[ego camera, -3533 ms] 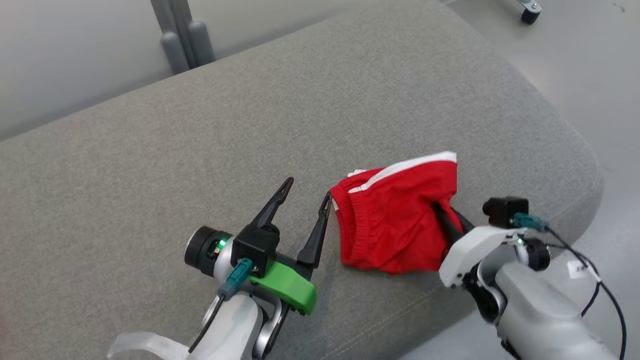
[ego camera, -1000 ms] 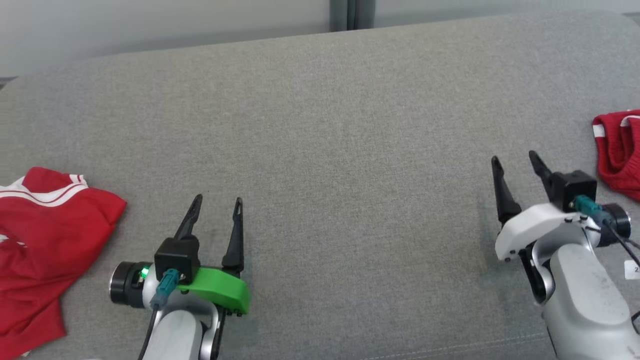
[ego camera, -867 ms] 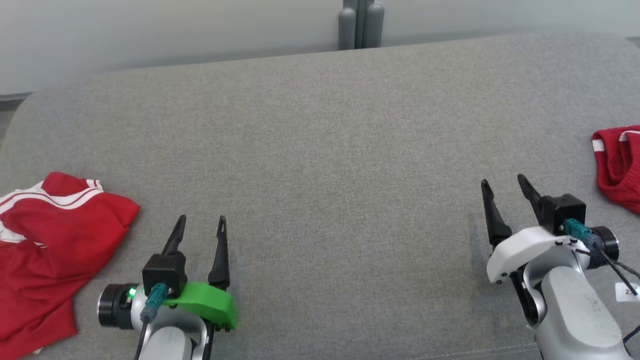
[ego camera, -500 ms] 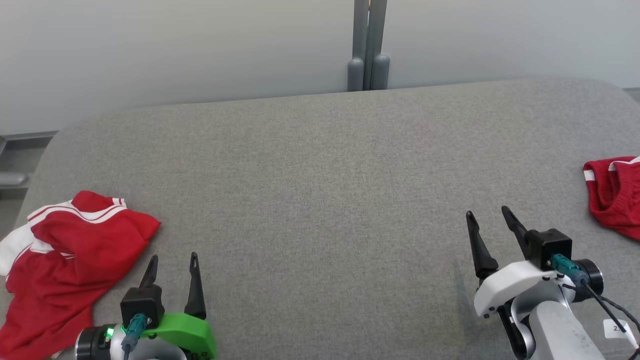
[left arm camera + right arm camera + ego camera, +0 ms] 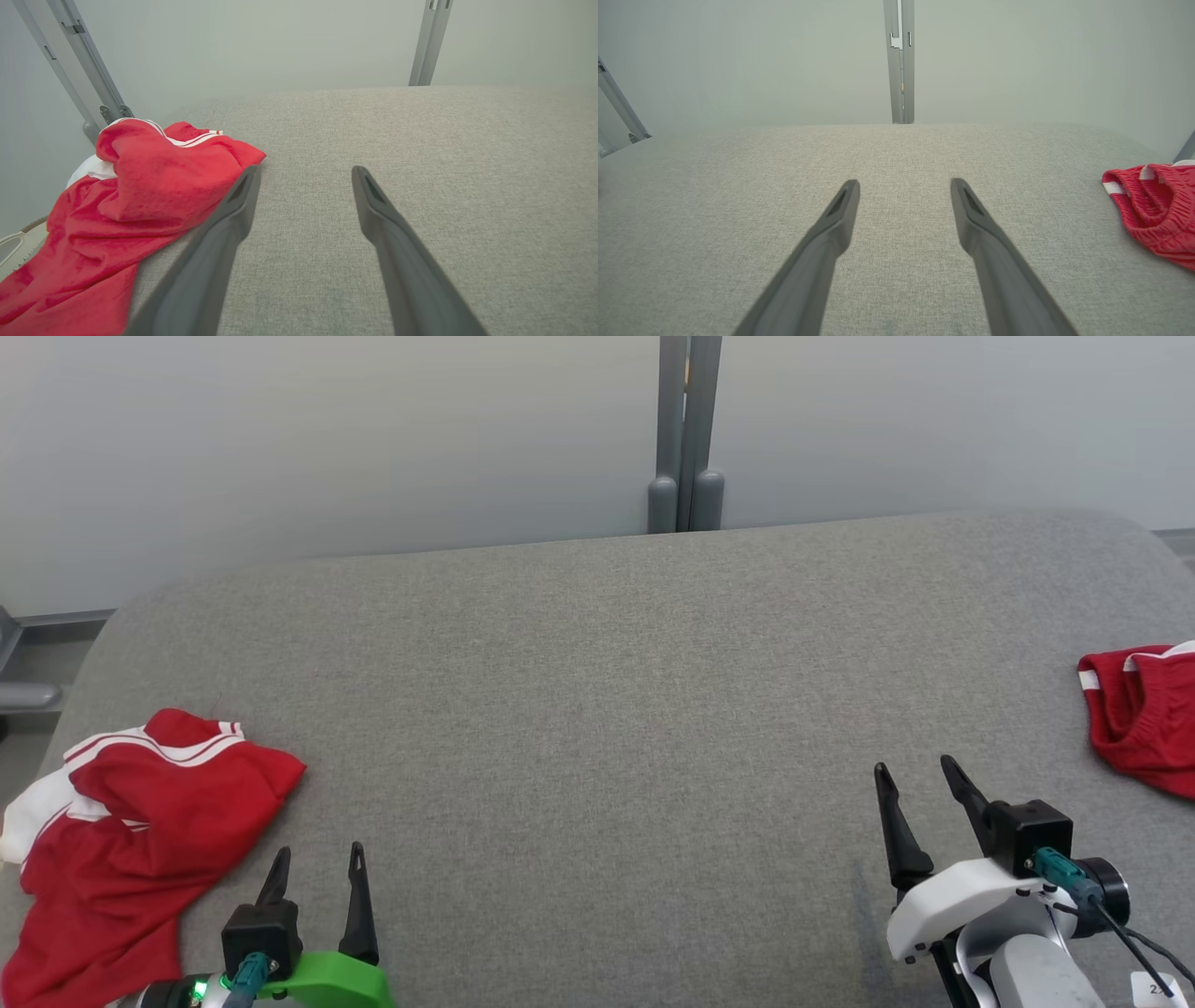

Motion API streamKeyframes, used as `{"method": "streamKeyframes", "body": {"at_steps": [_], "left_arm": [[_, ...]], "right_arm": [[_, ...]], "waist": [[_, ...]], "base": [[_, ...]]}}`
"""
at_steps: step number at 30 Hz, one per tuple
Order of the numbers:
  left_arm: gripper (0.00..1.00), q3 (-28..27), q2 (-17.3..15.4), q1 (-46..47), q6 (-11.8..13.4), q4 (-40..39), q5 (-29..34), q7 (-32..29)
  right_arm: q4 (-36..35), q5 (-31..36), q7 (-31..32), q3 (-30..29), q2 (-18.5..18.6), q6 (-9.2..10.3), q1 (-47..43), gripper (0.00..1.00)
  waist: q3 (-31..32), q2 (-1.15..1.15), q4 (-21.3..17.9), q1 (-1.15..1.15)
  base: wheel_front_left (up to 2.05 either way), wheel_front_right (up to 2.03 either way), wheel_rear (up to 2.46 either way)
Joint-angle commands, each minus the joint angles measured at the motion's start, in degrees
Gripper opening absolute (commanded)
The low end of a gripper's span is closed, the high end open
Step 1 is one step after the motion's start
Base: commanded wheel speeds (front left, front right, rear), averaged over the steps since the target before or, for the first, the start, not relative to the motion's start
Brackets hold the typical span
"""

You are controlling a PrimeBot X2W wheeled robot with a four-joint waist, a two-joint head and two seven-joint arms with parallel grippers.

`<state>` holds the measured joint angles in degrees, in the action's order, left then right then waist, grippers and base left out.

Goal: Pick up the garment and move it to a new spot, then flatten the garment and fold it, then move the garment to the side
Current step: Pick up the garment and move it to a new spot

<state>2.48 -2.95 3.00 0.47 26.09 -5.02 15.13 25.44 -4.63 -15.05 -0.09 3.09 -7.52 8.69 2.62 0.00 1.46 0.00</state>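
Nothing was picked up at this point, so I'd call it the very start of step one. The garment, a crumpled bright red short-sleeved shirt with white sleeves and striped trim, lay in a heap at the left end of the wide grey fabric-covered cushion. The left gripper hovered just beside it with its two long dark fingers spread wide and nothing between them. In the left wrist view the shirt sat right next to one finger but didn't look pinched. The right gripper was well apart from the shirt, over bare fabric, jaws spread and empty too. A darker red bundled piece with a white band sat off to its right. My guess is the next move calls for the left arm to swing left, drop onto a raised fold and pinch it, then carry the shirt to the open middle.
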Motion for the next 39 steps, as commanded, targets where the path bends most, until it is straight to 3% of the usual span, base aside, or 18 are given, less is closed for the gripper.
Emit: {"method": "streamKeyframes", "body": {"at_steps": [1, 7, 19, 27, 33, 39], "left_arm": [[1.0, -0.23, -0.06, -0.68, -0.24, -0.2, 0.33, 0.01], [1.0, -0.18, -0.04, 0.44, -0.4, -0.12, 0.09, 0.01], [1.0, -1.33, -0.05, 0.47, -0.12, 0.4, 0.43, 0.01], [1.0, -2.78, -0.01, -0.01, -0.61, 1.14, 0.38, 0.01], [1.0, -4.13, -0.4, 0.95, -2.92, 2.46, -0.68, 0.01], [1.0, -5.17, -2.48, 9.26, -6.36, 8.48, -2.45, 0.01]], "right_arm": [[-0.46, 0.35, -0.15, -0.09, 0.01, 0.07, -0.28, 1.0], [-0.93, 0.32, -0.15, 0.93, -0.09, 0.06, 0.25, 1.0], [-2.06, -0.25, -0.15, 3.33, -0.11, 0.07, 1.15, 1.0], [-1.88, -0.92, -0.15, 4.44, -0.06, 0.07, 1.27, 1.0], [-1.72, -1.31, -0.16, 5.55, -0.05, 0.07, 1.32, 1.0], [-1.26, -0.13, -0.16, 6.35, 0.57, 0.07, 3.05, 1.0]], "waist": [[-0.07, 0.0, 0.14, 0.0], [-0.87, 0.0, 3.12, 0.0], [-2.09, 0.0, 17.08, 0.0], [-2.5, 0.0, 23.24, 0.0], [-3.04, 0.0, 24.0, 0.0], [-7.42, 0.0, 20.2, 0.0]], "base": [[0.0, 0.0, 0.0], [0.0, 0.0, 0.0], [0.0, 0.0, 0.0], [0.0, 0.0, 0.0], [0.0, 0.0, 0.0], [0.0, 0.0, 0.0]]}}
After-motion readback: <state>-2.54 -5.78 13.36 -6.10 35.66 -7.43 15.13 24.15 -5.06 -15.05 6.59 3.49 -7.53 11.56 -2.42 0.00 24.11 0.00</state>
